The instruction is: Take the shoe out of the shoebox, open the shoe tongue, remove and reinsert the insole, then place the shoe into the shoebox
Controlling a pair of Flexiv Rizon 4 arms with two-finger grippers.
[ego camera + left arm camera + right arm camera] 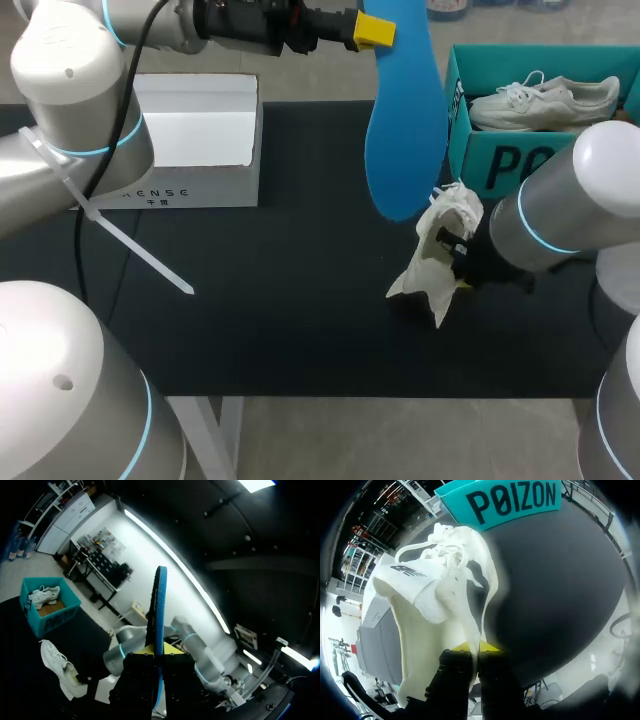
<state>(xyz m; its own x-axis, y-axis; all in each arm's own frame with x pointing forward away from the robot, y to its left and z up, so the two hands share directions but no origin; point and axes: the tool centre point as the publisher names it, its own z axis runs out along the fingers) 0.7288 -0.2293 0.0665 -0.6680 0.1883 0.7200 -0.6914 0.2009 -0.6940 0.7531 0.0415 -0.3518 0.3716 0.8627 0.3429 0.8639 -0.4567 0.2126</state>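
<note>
In the head view, the blue insole (405, 130) is held pinched in the left gripper (372, 30). Its long axis runs from the fingers toward the white shoe (440, 250), and its rounded free end is near the shoe. The shoe is gripped at its rear by the right gripper (458, 265), beside the teal shoebox (500, 160).

In the left wrist view, the insole (159, 625) is seen edge-on between the closed fingers of the left gripper (159, 652). The shoe (57, 667) lies off to the left.

In the right wrist view, the collar wall of the shoe (435, 610) is clamped by the right gripper (475, 647). The toe points away from it, toward the shoebox (515, 502).

For reinsertion, the free end should probably be lined up with the shoe's long axis. It should then be slid in under the tongue (415, 585) while the collar is kept steady.
</note>
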